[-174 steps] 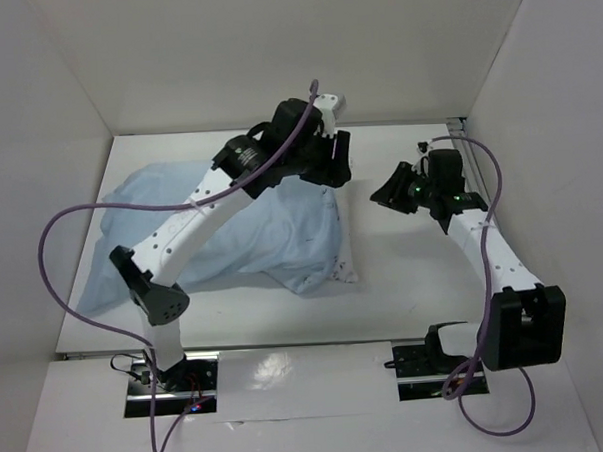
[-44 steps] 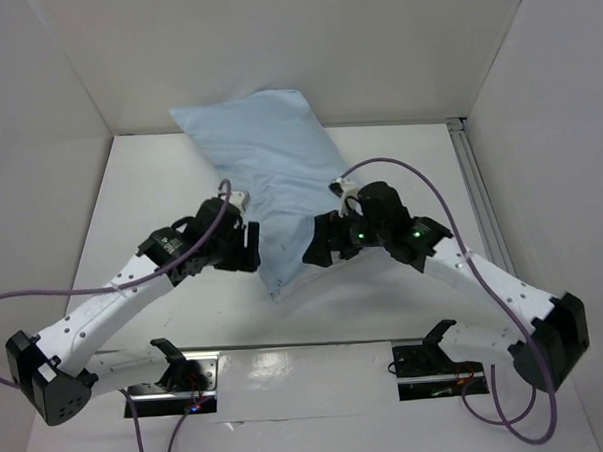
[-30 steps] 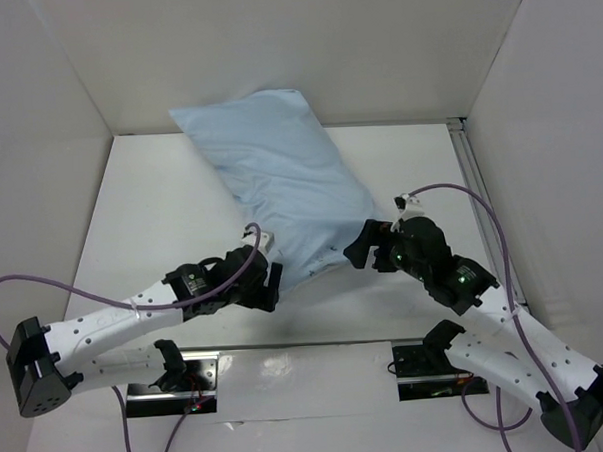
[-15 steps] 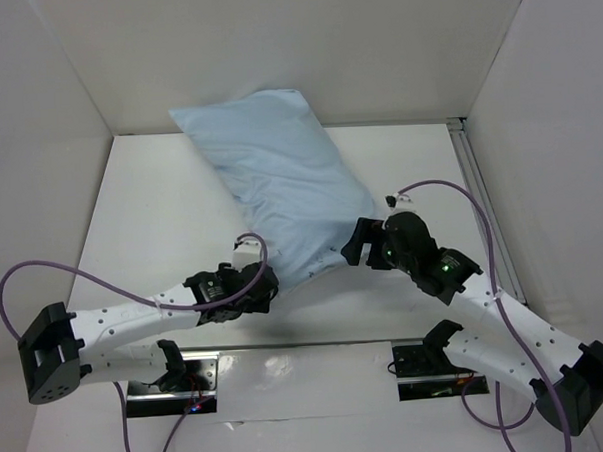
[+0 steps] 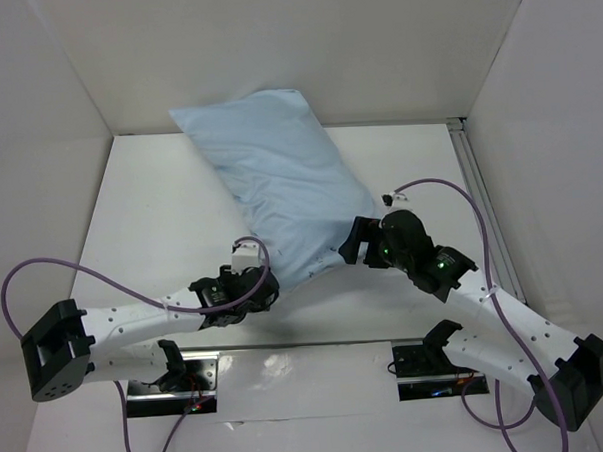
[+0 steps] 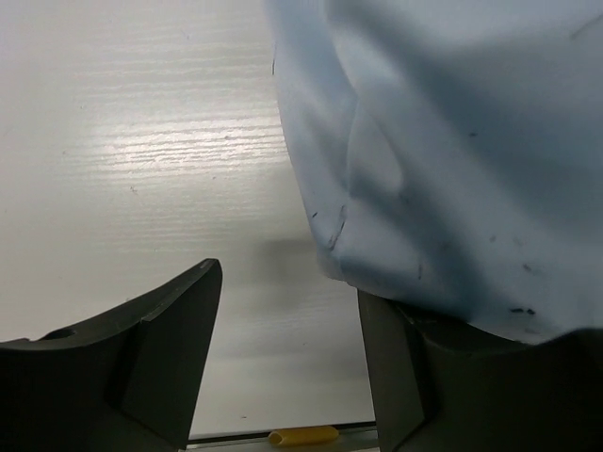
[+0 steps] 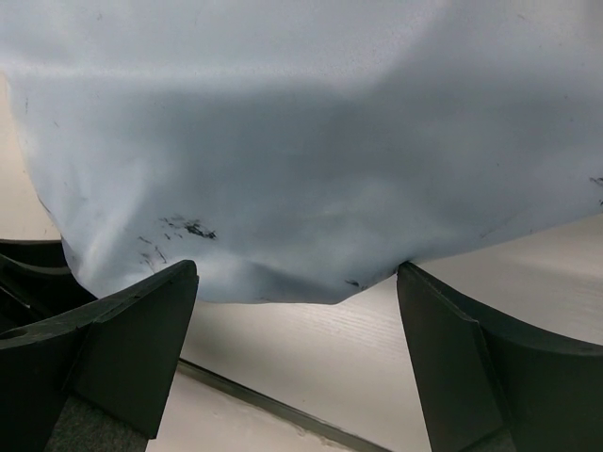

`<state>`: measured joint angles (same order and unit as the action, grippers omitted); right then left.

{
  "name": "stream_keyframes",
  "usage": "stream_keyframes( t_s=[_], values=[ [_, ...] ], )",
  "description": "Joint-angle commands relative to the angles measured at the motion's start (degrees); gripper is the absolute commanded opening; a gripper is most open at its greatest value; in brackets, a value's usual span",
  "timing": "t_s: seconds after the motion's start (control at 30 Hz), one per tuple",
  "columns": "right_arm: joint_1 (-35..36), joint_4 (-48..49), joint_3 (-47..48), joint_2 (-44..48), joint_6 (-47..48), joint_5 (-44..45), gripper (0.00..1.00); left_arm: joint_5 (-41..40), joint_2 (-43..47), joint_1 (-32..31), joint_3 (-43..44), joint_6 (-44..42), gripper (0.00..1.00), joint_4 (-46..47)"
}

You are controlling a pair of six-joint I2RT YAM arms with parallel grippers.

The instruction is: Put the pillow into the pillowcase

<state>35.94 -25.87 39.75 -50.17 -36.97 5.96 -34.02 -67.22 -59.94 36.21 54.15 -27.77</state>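
With your left gripper [image 5: 264, 288] and right gripper [image 5: 350, 246] both spread open and empty, find the near end of the plump pillowcase [image 5: 279, 177] between them, at 3 o'clock from the left and 9 o'clock from the right, its body running toward 11 o'clock.

one light blue pillowcase [image 5: 279, 177], one tabletop [image 5: 151, 213], two arms, two pincers: left pincer [image 6: 287, 282], right pincer [image 7: 297, 271], two purple cables [image 5: 43, 272].
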Motion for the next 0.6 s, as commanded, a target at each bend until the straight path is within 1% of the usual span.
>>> stream_keyframes(
  t_s=[0.0,0.17,0.27,0.3,0.33,0.4,0.43,0.47,0.5,0.53,0.57],
  values=[
    [-0.3,2.9,1.3,0.0,0.5,1.1,0.93,-2.5,-0.2,-0.3,-0.1,-0.9,0.72,4.3],
    [-0.3,1.6,1.3,1.1,0.0,2.9,0.93,-3.7,-0.2,-0.3,0.5,-3.3,0.69,7.4],
    [-0.3,1.1,1.3,1.7,0.0,2.9,0.93,-4.8,-0.8,-0.3,1.1,-2.7,0.59,7.4],
    [-0.3,1.1,1.3,1.7,-0.6,2.9,0.93,-4.8,-0.8,-0.3,1.1,-2.6,0.53,7.4],
    [-0.3,1.1,1.3,1.7,-0.6,2.9,0.93,-5.7,-0.8,-0.3,1.1,-2.0,0.38,6.9],
    [-0.3,1.1,0.8,1.7,-0.6,2.9,0.93,-6.4,-0.1,-0.3,1.7,-1.2,0.25,6.0],
    [-0.3,1.1,0.8,1.7,-0.6,2.9,0.93,-7.0,-0.1,-0.3,2.2,-1.2,0.2,5.4],
    [-0.3,1.1,0.8,1.7,-0.6,3.5,0.93,-7.9,0.5,-0.3,3.0,0.5,0.1,3.2],
    [-0.3,1.1,0.8,1.7,-0.6,3.5,0.93,-8.5,0.5,-0.3,3.6,1.6,0.04,1.5],
    [-0.3,1.1,0.8,1.7,-0.6,4.3,0.93,-9.0,1.0,-0.3,4.3,2.7,0.0,-0.6],
    [-0.9,-0.2,0.8,1.7,-0.6,5.0,0.93,-10.4,1.8,-0.3,5.1,6.5,0.0,-6.0]
  ],
)
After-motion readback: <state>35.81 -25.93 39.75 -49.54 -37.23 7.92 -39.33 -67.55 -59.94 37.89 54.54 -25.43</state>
